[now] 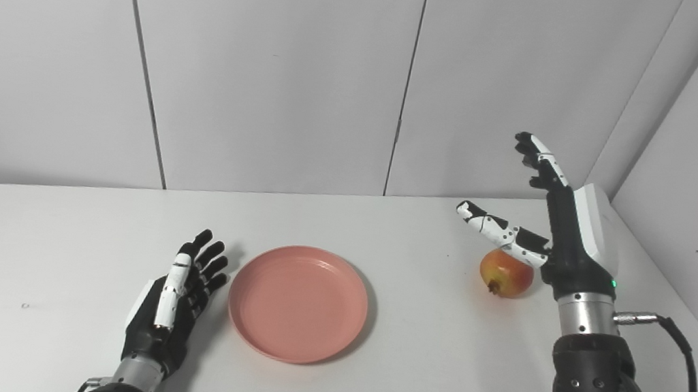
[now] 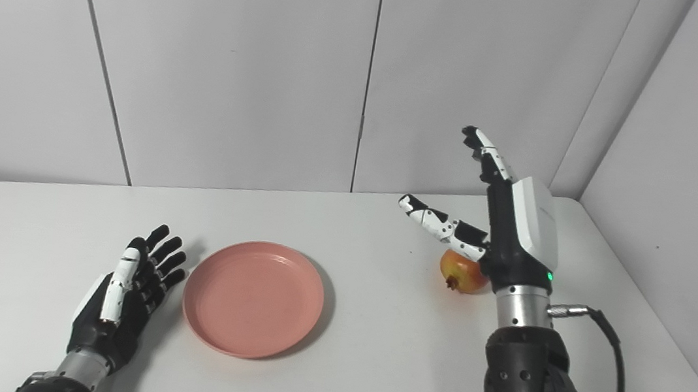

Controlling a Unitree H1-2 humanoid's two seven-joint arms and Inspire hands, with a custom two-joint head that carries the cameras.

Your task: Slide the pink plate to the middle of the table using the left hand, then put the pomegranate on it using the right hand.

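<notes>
Left eye view. The pink plate (image 1: 298, 302) lay flat near the middle of the table (image 1: 42, 233), a little toward its front edge, and it was empty. My left hand (image 1: 174, 303) rested low at the plate's left rim, fingers straight and spread, holding nothing; whether the fingertips touched the rim could not be told. I judged the sliding step complete or nearly so. The pomegranate (image 1: 506, 274) sat on the table toward the right edge, well apart from the plate. My right hand (image 1: 565, 230) stood raised beside and above the fruit, fingers extended upward and thumb stretched out over it, wide open and gripping nothing.

Right eye view. The same arrangement appeared from slightly to the right. The pink plate (image 2: 253, 297) was bare, my left hand (image 2: 123, 302) stood on its edge, open, just beside its left rim, and the pomegranate (image 2: 462, 272) remained on the table, partly hidden behind my right hand (image 2: 512, 231), which was not closed on it. What was left, in my judgement, was the whole second step: grasping the fruit, carrying it across, and setting it on the plate.
</notes>
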